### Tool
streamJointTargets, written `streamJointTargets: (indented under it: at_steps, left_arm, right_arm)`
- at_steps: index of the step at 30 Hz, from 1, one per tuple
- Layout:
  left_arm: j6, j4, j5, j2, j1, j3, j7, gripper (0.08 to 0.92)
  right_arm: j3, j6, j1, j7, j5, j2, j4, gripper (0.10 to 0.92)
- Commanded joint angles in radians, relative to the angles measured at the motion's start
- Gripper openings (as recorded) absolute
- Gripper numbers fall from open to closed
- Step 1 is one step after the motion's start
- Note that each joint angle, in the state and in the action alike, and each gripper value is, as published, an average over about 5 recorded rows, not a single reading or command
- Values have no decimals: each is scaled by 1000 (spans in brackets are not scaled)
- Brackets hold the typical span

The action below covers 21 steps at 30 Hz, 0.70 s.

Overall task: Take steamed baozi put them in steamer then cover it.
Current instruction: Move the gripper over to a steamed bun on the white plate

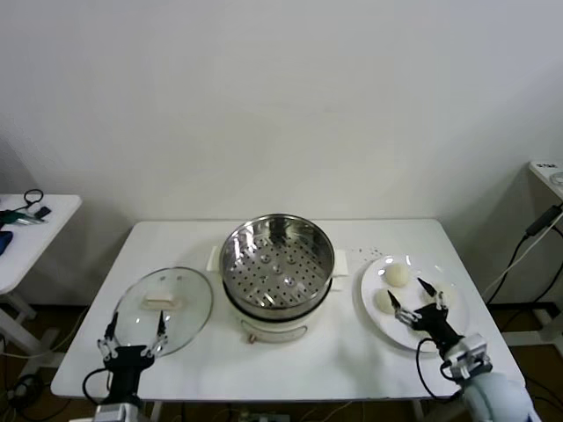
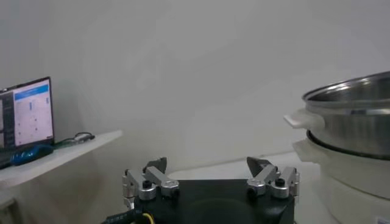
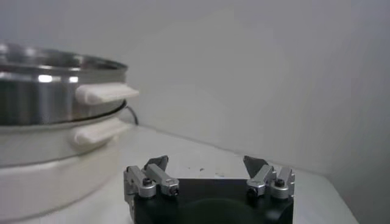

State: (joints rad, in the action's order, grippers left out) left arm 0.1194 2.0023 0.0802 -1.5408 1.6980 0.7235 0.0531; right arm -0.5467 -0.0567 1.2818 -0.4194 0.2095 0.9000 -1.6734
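Observation:
The steel steamer (image 1: 277, 264) stands uncovered at the table's middle, and its perforated tray holds nothing. The glass cover (image 1: 164, 306) with a cream handle lies flat to the steamer's left. Two baozi (image 1: 398, 274) (image 1: 384, 301) lie on a white plate (image 1: 400, 332) at the right; a third shows faintly behind the right fingers. My right gripper (image 1: 406, 292) is open well above the plate. My left gripper (image 1: 136, 323) is open high above the table. The steamer also shows in the left wrist view (image 2: 356, 122) and the right wrist view (image 3: 49, 91), beyond each open gripper (image 2: 210, 165) (image 3: 207, 163).
A side table (image 1: 22, 237) with cables and small items stands at the far left, and a screen (image 2: 27, 112) sits on it. Another table's corner (image 1: 547, 171) and hanging cables are at the far right. The wall runs close behind the table.

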Motion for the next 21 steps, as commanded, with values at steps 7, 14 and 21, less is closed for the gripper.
streamJointTargets:
  at_steps: [7,14,21]
  left_arm:
    - [1,8,-94,-4,0,-17,4,823]
    - [-7,2,-91,0,-14,-12,16,823]
    - [3,-3,-42,-7,-14,-19,39,823]
  right_arm:
    - [371,23,-588,-596,-338,-369,296,823]
    - [870,54,-1061,-688,-340,-370,491,823]
    - [1337,67,-1418,-716,-286,-252,672,823]
